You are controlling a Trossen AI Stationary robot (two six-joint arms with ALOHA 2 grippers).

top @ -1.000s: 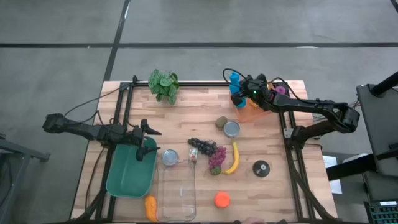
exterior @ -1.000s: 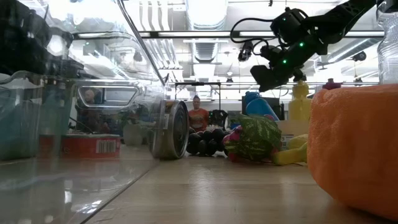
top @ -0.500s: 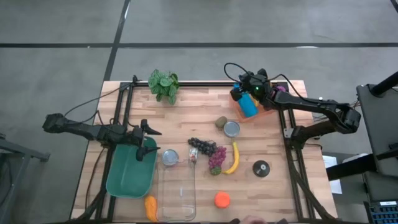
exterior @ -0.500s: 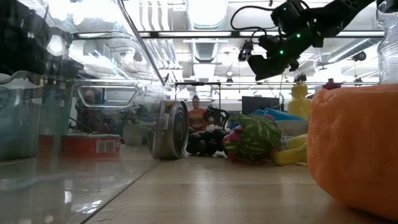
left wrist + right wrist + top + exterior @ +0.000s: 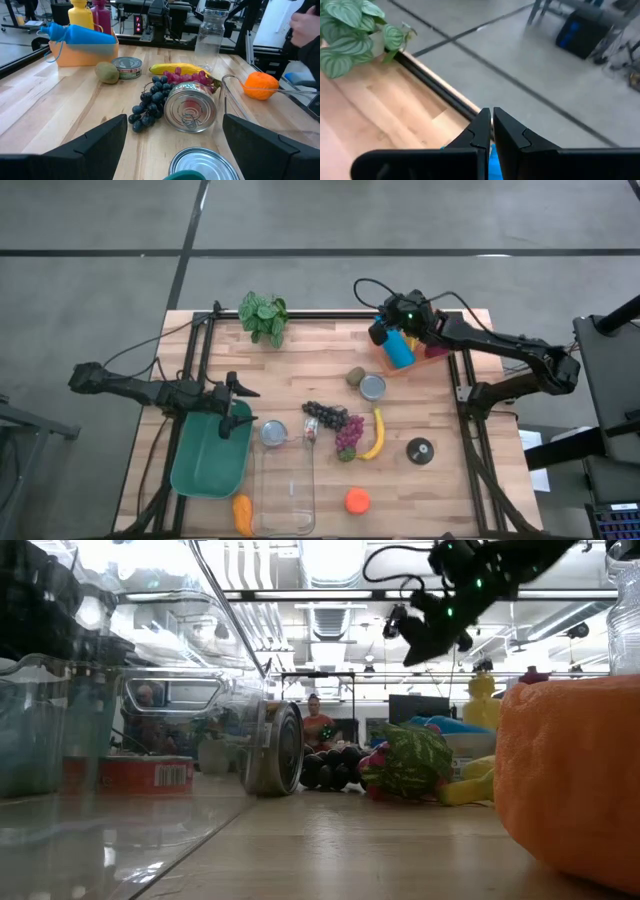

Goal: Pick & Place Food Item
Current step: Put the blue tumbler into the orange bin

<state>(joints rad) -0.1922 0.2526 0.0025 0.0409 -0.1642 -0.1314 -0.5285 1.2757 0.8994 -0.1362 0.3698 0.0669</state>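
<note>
My right claw (image 5: 378,332) is pressed together on nothing, raised above the back of the surface (image 5: 300,360). Over the last second it has lifted and drawn back from the orange tray (image 5: 405,364). A second ago a blue bottle was already leaning over under it; that blue bottle (image 5: 397,346) now lies tipped over across the tray, just below and beside the claw, its nozzle pointing away from the tray's other bottles. I judge that contact knocked it down rather than gripped it, so no pick has been secured.

Farther out from the right claw, toward the middle of the surface, the food items sit untouched: a kiwi (image 5: 356,376) next to a closed can (image 5: 373,388), then dark grapes (image 5: 327,416), a banana (image 5: 376,435) and an orange (image 5: 357,501) well apart at the near edge.

My left claw (image 5: 237,408) waits with fingers spread, hovering at the rim of the green bin (image 5: 205,470), empty.

Finding: no food item is held and none lies in the bin; the transfer has not begun.
</note>
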